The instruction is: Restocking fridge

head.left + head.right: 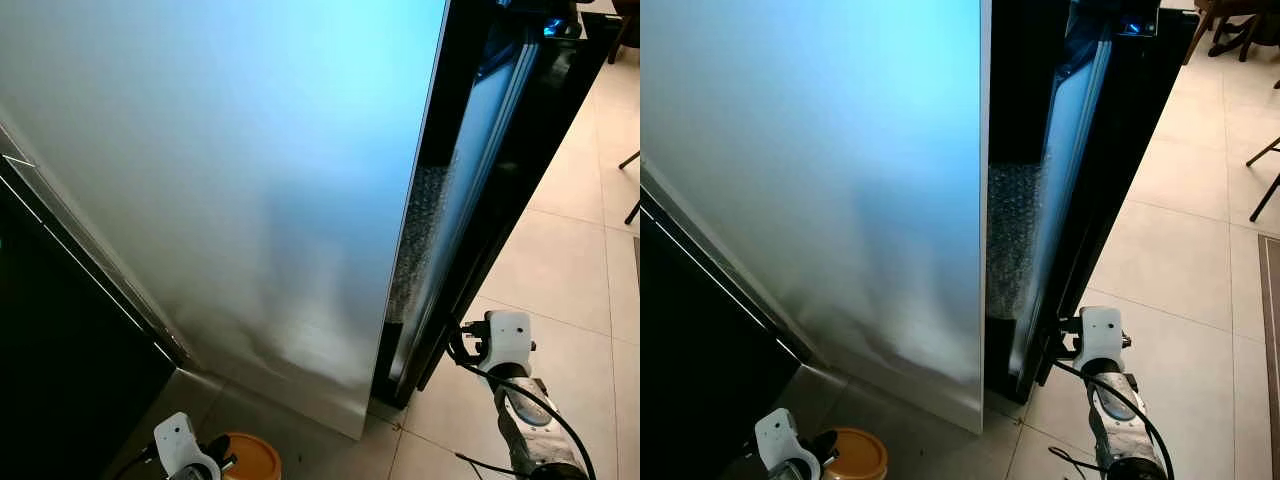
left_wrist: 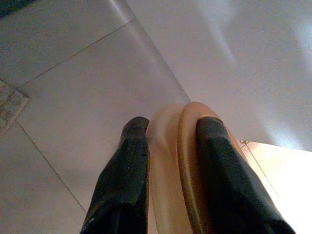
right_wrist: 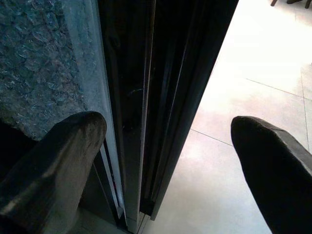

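Observation:
The fridge's wide silver door (image 1: 250, 200) stands straight ahead. To its right a black door (image 1: 510, 170) hangs ajar, with bubble wrap (image 1: 1012, 240) visible in the gap between them. My right gripper (image 3: 165, 161) is open low at the black door's side edge, one finger (image 3: 53, 161) on the inner side and the other finger (image 3: 273, 170) on the floor side. My left gripper (image 2: 173, 124) is held well above the floor, shut on the rim of a round orange container (image 1: 247, 458).
Pale floor tiles (image 1: 570, 270) stretch to the right of the fridge. Dark chair legs (image 1: 632, 185) stand at the right edge, with more furniture (image 1: 1230, 25) at the far top right. A dark cabinet front (image 1: 60, 340) lies on the left.

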Tool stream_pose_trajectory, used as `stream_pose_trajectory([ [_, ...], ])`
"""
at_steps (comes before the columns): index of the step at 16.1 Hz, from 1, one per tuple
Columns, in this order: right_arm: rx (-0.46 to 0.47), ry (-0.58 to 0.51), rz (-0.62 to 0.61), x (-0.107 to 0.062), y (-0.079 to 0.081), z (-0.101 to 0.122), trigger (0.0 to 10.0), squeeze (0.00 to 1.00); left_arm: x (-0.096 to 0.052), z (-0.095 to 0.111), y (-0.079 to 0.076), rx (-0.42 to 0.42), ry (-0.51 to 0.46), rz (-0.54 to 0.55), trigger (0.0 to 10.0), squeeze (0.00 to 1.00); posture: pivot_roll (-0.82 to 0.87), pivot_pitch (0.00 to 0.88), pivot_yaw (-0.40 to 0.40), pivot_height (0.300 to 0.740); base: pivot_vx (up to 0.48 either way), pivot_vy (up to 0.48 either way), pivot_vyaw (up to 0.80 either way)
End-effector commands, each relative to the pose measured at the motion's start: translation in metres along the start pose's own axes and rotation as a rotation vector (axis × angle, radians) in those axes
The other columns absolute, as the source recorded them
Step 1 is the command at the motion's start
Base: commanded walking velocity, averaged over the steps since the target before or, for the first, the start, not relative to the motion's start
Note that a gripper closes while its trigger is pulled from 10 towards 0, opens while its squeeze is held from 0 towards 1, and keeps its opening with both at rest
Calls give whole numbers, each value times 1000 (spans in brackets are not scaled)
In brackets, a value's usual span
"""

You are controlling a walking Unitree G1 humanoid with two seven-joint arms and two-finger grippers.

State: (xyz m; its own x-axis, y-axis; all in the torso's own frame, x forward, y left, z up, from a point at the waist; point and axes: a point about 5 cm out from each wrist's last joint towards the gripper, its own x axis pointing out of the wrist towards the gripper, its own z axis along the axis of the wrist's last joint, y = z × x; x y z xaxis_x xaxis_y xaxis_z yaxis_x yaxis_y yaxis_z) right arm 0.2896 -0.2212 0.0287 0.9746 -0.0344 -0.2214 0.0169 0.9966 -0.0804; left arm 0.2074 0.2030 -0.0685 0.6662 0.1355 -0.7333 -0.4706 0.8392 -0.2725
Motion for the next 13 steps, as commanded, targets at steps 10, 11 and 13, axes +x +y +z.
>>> stream_pose_trajectory([
  [10, -5, -185, 45, 28, 16, 56, 10000, 0, -1, -5, 2, 12, 19, 11, 10000, 0, -122, 72, 58, 740, 0, 0, 0],
  [11, -9, -193, 33, 29, 14, 58, 10000, 0, -1, -4, 2, 13, 19, 12, 10000, 0, -122, 72, 58, 740, 0, 0, 0],
  [13, -13, -208, 12, 31, 8, 64, 10000, 0, -1, -4, 1, 14, 18, 9, 10000, 0, -123, 72, 60, 740, 0, 0, 0],
])
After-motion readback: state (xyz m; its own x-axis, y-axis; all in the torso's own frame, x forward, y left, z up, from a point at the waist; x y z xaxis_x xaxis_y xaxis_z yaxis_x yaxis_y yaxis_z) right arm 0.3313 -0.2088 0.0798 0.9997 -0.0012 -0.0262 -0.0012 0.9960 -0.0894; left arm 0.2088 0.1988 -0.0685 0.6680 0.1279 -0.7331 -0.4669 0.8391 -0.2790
